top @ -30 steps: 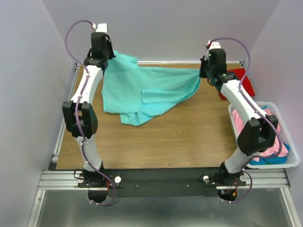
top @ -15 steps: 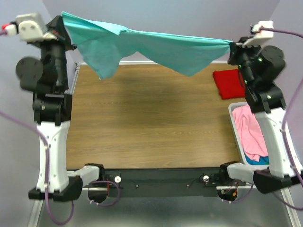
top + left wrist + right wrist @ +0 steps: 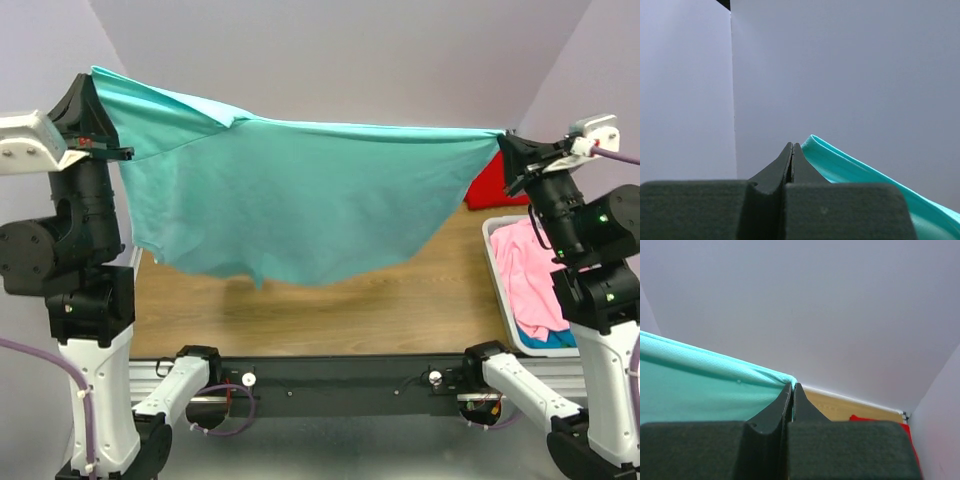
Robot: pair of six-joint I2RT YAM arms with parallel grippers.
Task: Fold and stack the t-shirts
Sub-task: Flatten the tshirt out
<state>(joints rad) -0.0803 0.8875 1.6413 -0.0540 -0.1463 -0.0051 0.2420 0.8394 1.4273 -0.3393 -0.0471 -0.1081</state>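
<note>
overhead, two robot arms hold an aqua shirt (image 3: 290, 200) stretched in the air between them, above a wooden tabletop (image 3: 350, 300). the left claw (image 3: 791, 152) is clenched on the shirt's upper left corner, with the teal hem running off just to the right of its tips in the wrist view. the right claw (image 3: 792, 390) is pinched on the opposite corner, where the hem ends right at its tips.

the arms are raised high and spread well apart, most likely so the cloth hangs open under its own weight, sheds its bunching and can be laid down flat for folding.

the shirt's long axis runs left to right across the workspace. its top edge is pulled taut and nearly level, a little higher at the left. a small ridge of cloth rises left of the middle. below that edge the cloth falls as one broad sheet facing the camera. its lower edge curves down to a low point left of centre. that low point appears to hang clear of the tabletop, though this is hard to tell from above.

a red shirt (image 3: 487, 190) lies folded at the far right of the tabletop, partly hidden behind the aqua one. near the right arm a white basket (image 3: 497, 270) holds a pink shirt (image 3: 530, 275), not yet folded.
</note>
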